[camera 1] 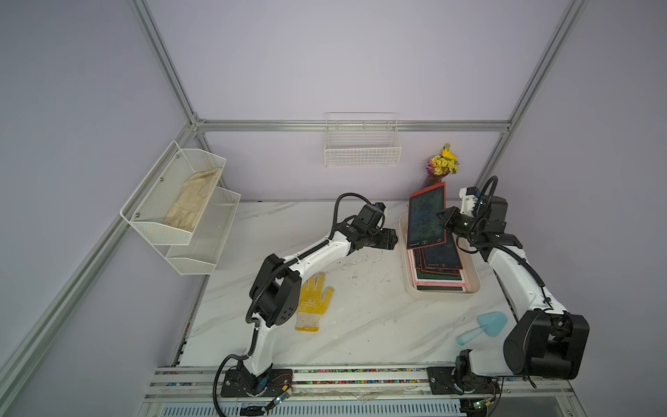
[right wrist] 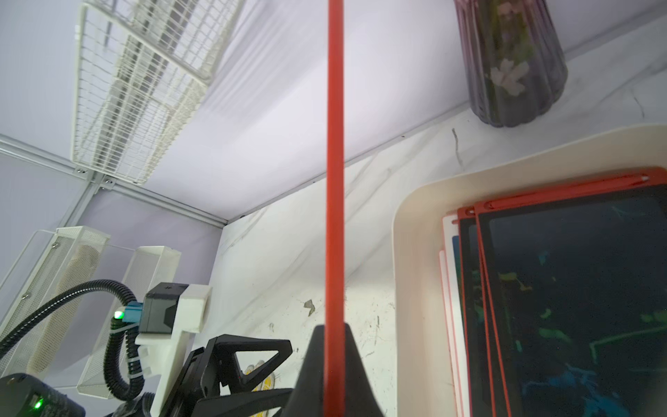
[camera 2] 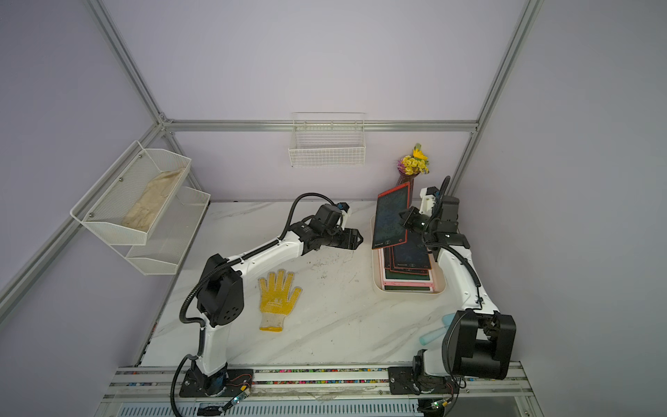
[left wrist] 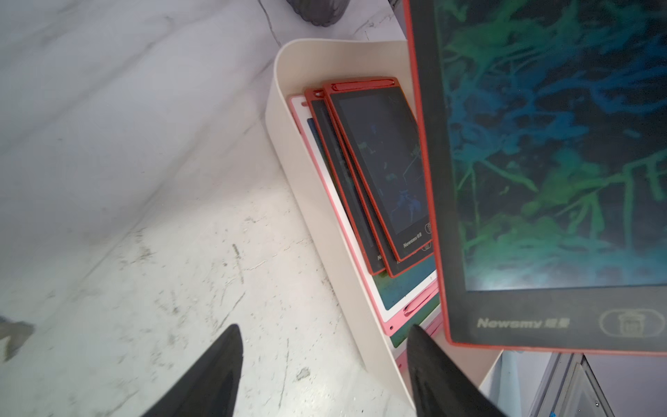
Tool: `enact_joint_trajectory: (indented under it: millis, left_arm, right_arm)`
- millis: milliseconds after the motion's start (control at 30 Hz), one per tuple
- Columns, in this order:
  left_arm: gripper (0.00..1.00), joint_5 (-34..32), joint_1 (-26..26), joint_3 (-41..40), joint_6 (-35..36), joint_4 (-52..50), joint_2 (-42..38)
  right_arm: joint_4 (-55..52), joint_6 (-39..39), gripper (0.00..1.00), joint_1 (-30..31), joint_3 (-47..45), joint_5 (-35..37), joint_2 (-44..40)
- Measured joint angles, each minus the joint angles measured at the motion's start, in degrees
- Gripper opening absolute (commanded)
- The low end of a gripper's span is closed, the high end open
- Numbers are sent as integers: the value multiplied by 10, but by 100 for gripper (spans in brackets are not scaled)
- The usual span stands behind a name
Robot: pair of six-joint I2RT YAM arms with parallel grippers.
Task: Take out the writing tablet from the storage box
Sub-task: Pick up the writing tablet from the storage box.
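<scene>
Above the storage box [camera 1: 444, 295], the writing tablet [camera 1: 427, 216] hangs nearly upright, and its lower edge appears clear of the tablets left inside. The right gripper [camera 1: 443, 218] is clamped on the long edge that faces the right arm. The right wrist view shows the red frame [right wrist: 334, 162] edge-on between the closed jaws. The left gripper [camera 1: 392, 240] is spread wide and empty. It sits just beside the box wall that faces the left arm and points toward the raised tablet.

Step in hand: extraction. The lift is judged largely done. Placement outside the box is not yet done.

Next move calls for one of two actions:
- Carry the tablet sideways over the wall and lay it on bare table [camera 1: 361, 325].
- Pass it to the left gripper, which must close on the free long edge before the right one lets go.

In either case, keep the lower edge high enough not to drag the stack.

Count:
- Raised tablet: one.
- Red-framed tablets [left wrist: 375, 169] on top of the stack: three.
- Pink-framed tablets [camera 1: 438, 281] beneath: at least two; overlap hides the exact number.
- Box: one.
- Yellow glove [camera 1: 312, 299]: one.
- Blue scoop [camera 1: 483, 326]: one.
- Vase of flowers [camera 1: 442, 166]: one.
- Wire basket [camera 1: 362, 144]: one.
- Two-tier mesh shelf [camera 1: 202, 249]: one, with a pale cloth [camera 1: 193, 202] in its upper tier.
</scene>
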Motion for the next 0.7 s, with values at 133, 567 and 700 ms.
enact_joint_trajectory:
  millis: [133, 567, 700]
  left_arm:
    - [71, -21, 25, -66, 10, 2, -81]
    - [76, -71, 123, -265, 24, -17, -295]
    - [76, -76, 151, -315, 28, -32, -368]
  right_arm:
    - [5, 21, 0, 38, 11, 8, -4]
    - [74, 110, 0, 231, 18, 79, 74]
    - [113, 138, 0, 275, 21, 108, 116]
